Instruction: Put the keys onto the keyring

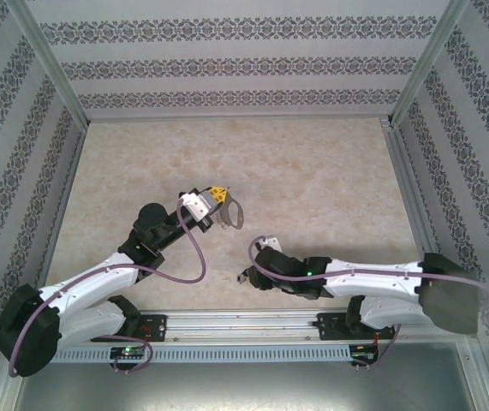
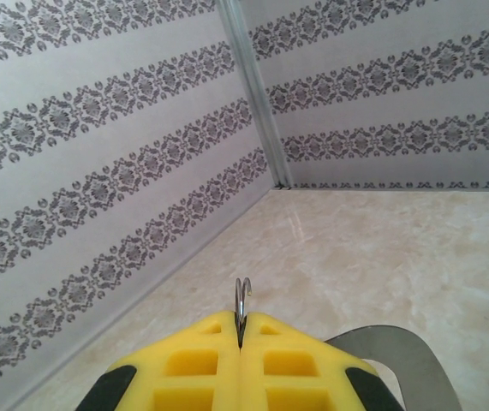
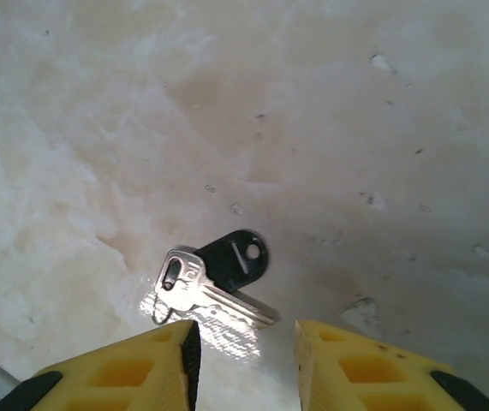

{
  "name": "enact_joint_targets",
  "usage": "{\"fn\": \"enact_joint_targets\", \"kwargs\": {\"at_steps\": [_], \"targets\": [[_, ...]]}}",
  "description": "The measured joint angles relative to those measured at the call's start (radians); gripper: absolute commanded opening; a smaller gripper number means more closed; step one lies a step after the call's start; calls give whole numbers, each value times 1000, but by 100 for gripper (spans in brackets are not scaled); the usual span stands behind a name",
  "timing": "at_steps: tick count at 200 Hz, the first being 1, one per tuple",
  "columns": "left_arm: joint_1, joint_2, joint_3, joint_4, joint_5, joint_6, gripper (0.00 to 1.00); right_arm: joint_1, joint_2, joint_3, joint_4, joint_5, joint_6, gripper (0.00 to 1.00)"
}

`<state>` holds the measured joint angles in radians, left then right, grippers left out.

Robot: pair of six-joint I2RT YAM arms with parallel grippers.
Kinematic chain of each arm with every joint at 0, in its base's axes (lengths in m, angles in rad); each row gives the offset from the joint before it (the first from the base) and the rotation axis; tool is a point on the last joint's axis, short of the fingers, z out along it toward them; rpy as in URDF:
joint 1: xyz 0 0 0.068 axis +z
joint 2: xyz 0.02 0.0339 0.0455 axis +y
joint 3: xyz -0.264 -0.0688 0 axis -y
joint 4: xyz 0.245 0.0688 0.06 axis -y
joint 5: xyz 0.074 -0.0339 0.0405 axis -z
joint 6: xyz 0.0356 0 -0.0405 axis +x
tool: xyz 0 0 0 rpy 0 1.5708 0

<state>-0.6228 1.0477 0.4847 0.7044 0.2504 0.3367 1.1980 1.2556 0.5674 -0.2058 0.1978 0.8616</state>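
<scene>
Two keys lie overlapped on the table just ahead of my right gripper (image 3: 244,347): a silver key (image 3: 191,282) and, partly under it, a black-headed one (image 3: 239,255). That gripper is low over the table, open, with nothing between its yellow fingers (image 3: 150,368). In the top view my right gripper (image 1: 246,276) is near the front middle. My left gripper (image 1: 216,197) is raised above the table's middle, shut on the keyring (image 1: 230,212), whose grey loop hangs beside the fingers. A thin wire bend of the keyring (image 2: 241,300) sticks out between the pinched yellow pads (image 2: 201,360).
Patterned walls (image 1: 244,60) enclose the beige table (image 1: 313,171) on three sides, with metal corner posts (image 2: 253,94). The arms' rail (image 1: 244,325) runs along the near edge. Open tabletop lies behind and to the right of the left gripper.
</scene>
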Motion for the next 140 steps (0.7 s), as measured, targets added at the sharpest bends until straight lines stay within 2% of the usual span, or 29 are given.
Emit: {"fn": "enact_joint_targets", "kwargs": {"at_steps": [61, 140], "targets": [[3, -25, 0, -12, -88, 5, 0, 129, 230, 225, -131, 119, 50, 32], [16, -44, 0, -17, -105, 4, 0, 135, 312, 255, -176, 150, 76, 28]]}}
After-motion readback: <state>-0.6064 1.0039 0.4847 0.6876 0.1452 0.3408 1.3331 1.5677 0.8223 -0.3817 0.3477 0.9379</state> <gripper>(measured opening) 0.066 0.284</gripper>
